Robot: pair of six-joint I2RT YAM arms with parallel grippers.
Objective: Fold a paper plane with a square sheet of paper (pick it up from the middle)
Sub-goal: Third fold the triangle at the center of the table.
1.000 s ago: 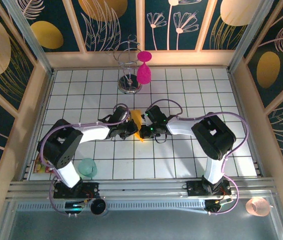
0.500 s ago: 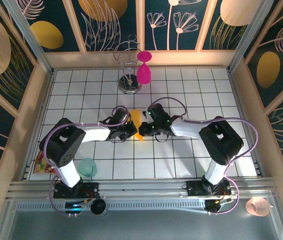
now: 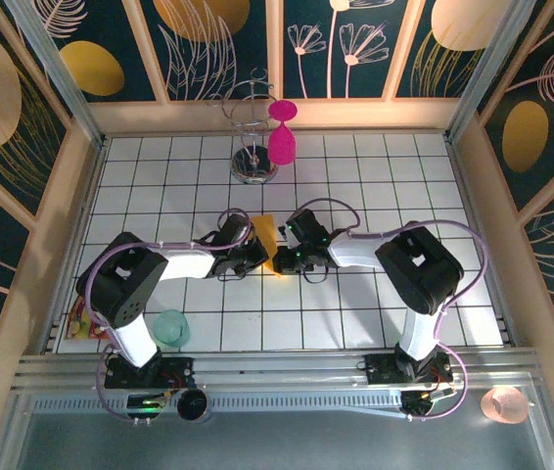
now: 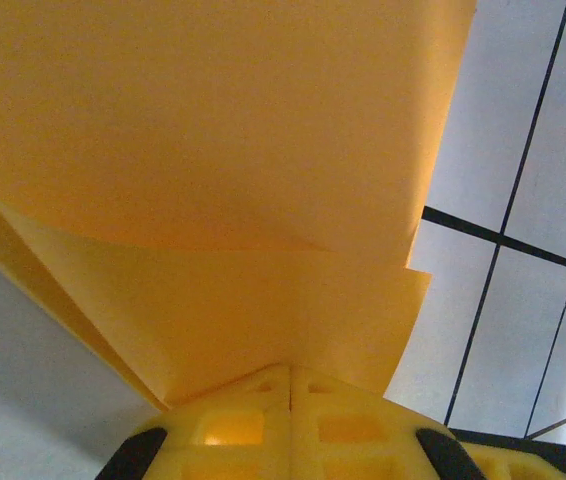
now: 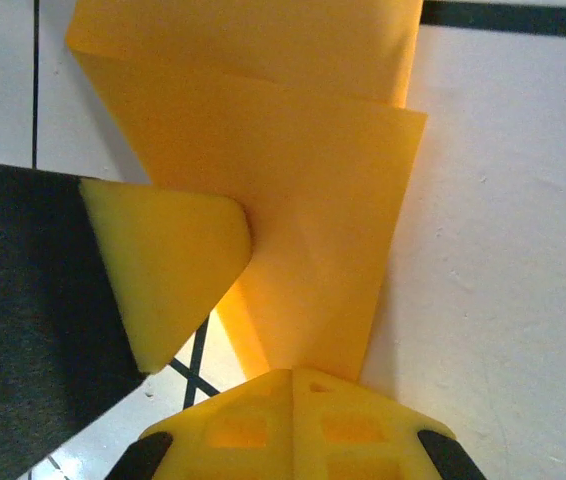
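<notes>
folded paper (image 3: 265, 233), pinched between left gripper (image 4: 290, 374), right gripper (image 5: 293, 376)

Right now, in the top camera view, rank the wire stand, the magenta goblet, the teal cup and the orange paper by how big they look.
Largest to smallest:
1. wire stand
2. magenta goblet
3. teal cup and orange paper look about alike. The paper is partly covered, so I won't rank those two.
</notes>
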